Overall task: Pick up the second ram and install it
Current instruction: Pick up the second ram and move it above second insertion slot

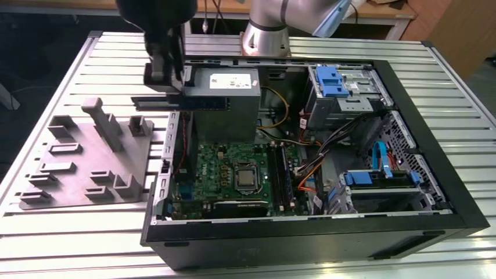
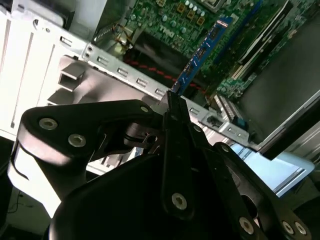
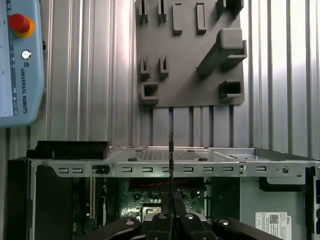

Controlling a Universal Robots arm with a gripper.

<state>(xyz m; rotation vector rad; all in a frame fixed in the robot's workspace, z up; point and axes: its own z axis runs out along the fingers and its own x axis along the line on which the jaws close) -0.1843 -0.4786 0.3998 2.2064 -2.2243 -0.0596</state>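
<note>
Second ram (image 1: 180,103), a dark board with black chips, is clamped near its middle between the closed-down fingers of the gripper (image 1: 166,87). It hangs level above the wall of the open computer case (image 1: 310,235) on the exterior view's left, just beside the grey power supply (image 1: 232,116), which bears a white printed label. The green motherboard (image 1: 217,168) lies below. A grey fixture plate (image 1: 78,168) rests on the slatted table (image 1: 62,232)

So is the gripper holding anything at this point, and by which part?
Yes: the gripper is shut on the second ram, pinching its flat faces off-centre, nearer the end at the exterior view's left.
</note>
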